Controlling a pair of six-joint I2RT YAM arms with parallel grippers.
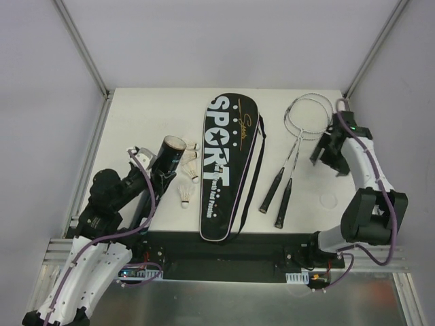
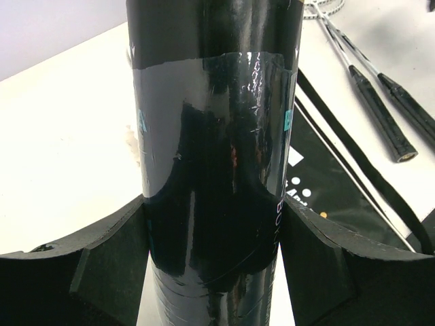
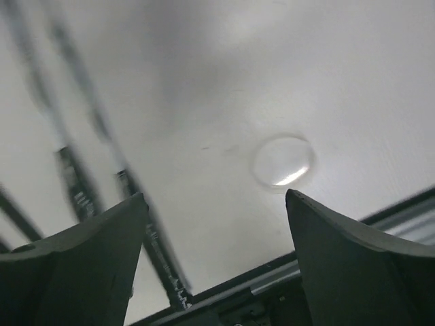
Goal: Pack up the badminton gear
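One bag (image 1: 228, 166), lettered SPORT, lies at the middle of the table (image 1: 136, 115). Two rackets (image 1: 291, 159) lie just right of it. Left gripper (image 2: 214, 272) clamps the tilted tube (image 1: 166, 157). Shuttlecocks (image 1: 185, 197) lie between tube and bag. Right gripper (image 3: 217, 251) is spread wide and empty.

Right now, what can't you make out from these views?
- Left wrist: the black tube fills the frame, both ends cut off.
- Top view: tube's end too small to tell open or capped; shuttlecocks beside it overlap, count unclear.
- Right wrist: motion blur smears the rackets; round clear patch unidentifiable.
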